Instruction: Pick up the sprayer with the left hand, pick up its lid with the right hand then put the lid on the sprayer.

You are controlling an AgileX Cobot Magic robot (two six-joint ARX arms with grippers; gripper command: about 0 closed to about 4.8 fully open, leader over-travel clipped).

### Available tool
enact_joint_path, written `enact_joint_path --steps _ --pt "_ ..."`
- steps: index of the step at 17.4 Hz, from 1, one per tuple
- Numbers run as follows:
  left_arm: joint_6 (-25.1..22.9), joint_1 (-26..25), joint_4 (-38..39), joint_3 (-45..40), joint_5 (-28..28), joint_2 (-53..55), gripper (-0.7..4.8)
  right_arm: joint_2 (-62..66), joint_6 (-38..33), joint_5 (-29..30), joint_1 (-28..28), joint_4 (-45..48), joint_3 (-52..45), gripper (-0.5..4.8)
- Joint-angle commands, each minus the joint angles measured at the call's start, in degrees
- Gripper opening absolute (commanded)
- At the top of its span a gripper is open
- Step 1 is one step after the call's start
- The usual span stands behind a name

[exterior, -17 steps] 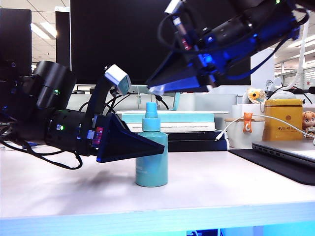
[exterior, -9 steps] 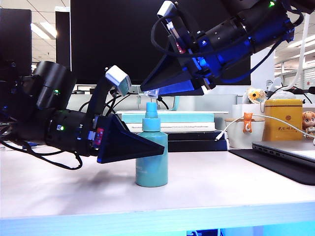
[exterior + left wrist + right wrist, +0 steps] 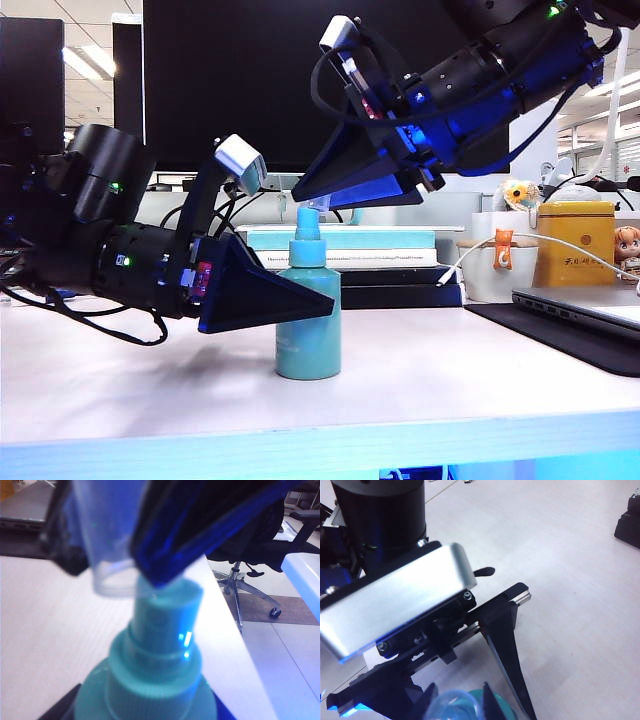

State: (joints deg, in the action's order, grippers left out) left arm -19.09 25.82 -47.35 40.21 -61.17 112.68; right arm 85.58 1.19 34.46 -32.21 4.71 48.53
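**Gripper brings the lid over the sprayer's nozzle**

The right gripper (image 3: 312, 197) reaches down from the upper right of the exterior view and is clamped on the lid (image 3: 316, 202), a clear cap that hangs at its fingertips just above the sprayer (image 3: 308, 330). In the left wrist view the lid (image 3: 110, 555) sits slightly off to one side of the nozzle head, its open rim level with the nozzle top and very close to it; whether they touch is hard to tell. In the right wrist view the lid (image 3: 452, 705) shows as a pale ring between dark fingers (image 3: 492, 705), with the teal of the sprayer (image 3: 502, 707) beside it.

The left gripper (image 3: 315, 300) comes in from the left and is closed around the sprayer's body, just under its shoulder. The sprayer stands upright with its base on the white tabletop (image 3: 450, 370).

Behind, a stack of books (image 3: 380, 262), a yellow tin (image 3: 575, 243) and a laptop (image 3: 590, 305) sit well apart from the sprayer.
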Motion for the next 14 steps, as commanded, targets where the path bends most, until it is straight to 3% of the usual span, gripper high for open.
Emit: enact_joint_path --steps 1,13,14 --pt "-0.4 0.1 -0.4 0.1 0.3 -0.2 3.09 -0.2 0.3 0.1 -0.1 0.2 0.2 0.95" --pt "-0.4 0.1 -0.3 0.1 0.7 -0.2 3.09 0.8 2.0 -2.9 -2.1 0.0 0.2 0.95" --pt "-0.4 0.1 -0.3 0.1 0.7 -0.2 3.09 0.8 2.1 -3.0 -2.1 0.2 0.2 1.15"
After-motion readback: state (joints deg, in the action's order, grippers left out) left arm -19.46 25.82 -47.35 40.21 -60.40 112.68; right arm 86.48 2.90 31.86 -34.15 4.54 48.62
